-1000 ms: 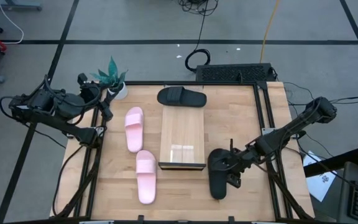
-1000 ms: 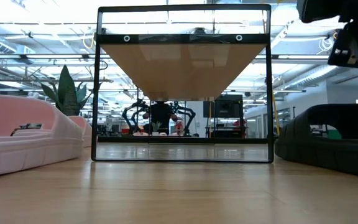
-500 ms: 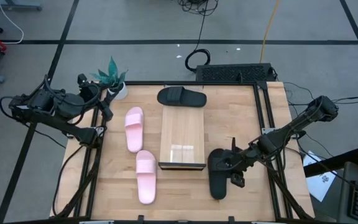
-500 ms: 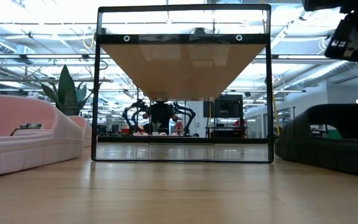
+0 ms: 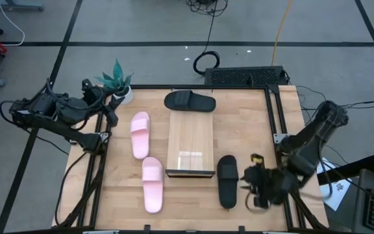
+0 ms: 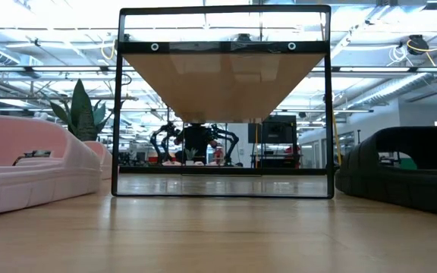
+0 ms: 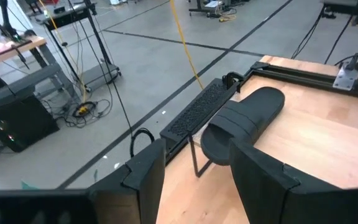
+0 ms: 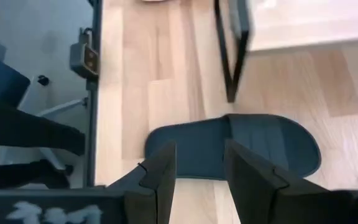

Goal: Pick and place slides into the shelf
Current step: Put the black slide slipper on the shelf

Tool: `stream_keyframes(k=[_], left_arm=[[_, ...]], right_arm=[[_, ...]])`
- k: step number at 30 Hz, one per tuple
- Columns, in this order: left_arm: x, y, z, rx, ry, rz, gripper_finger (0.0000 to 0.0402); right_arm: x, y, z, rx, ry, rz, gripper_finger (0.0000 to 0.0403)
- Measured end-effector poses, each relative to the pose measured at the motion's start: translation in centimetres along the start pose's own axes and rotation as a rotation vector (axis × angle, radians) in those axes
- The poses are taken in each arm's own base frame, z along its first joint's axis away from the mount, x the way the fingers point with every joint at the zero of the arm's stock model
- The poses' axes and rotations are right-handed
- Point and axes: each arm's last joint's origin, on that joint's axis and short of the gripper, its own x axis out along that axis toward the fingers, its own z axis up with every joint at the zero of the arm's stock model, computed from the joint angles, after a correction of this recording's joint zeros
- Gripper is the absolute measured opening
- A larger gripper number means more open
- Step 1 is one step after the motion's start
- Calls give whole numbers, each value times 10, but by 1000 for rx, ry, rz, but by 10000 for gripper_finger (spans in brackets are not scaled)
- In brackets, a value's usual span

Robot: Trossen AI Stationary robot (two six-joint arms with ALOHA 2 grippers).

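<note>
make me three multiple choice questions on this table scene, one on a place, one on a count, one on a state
1. Where does the black slide nearest the right gripper lie?
A. on top of the shelf
B. on the table, right of the shelf
C. beside the plant

2. How many pink slides are on the table?
A. one
B. two
C. four

3. What is the right gripper's state?
A. open, holding nothing
B. shut on a black slide
C. shut on a pink slide

Answers: 1 B, the high view shows it beside the shelf's right edge. 2 B, two pink slides lie left of the shelf. 3 A, its wrist view shows its fingers apart above the slide.
</note>
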Motion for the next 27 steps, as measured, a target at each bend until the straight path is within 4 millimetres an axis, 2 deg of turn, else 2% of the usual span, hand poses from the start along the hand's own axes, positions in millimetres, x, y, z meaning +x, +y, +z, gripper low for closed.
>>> stream_keyframes(k=[3, 6, 11, 14, 20, 27], left_arm=[[1, -1, 0, -15, 3, 1, 182], [2, -3, 0, -11, 7, 2, 182], [7, -9, 0, -6, 20, 5, 182], [10, -13, 0, -4, 29, 8, 182], [17, -23, 0, 24, 52, 15, 182], [24, -31, 0, 57, 71, 22, 182]], right_arm=[[3, 25, 0, -48, 68, -80, 125], [15, 46, -5, -76, 155, -190, 125], [37, 67, -10, -108, 169, -379, 125], [54, 73, -14, -160, 158, -456, 125], [82, 70, -17, -234, 195, -598, 125], [90, 69, -14, -302, 227, -577, 125]])
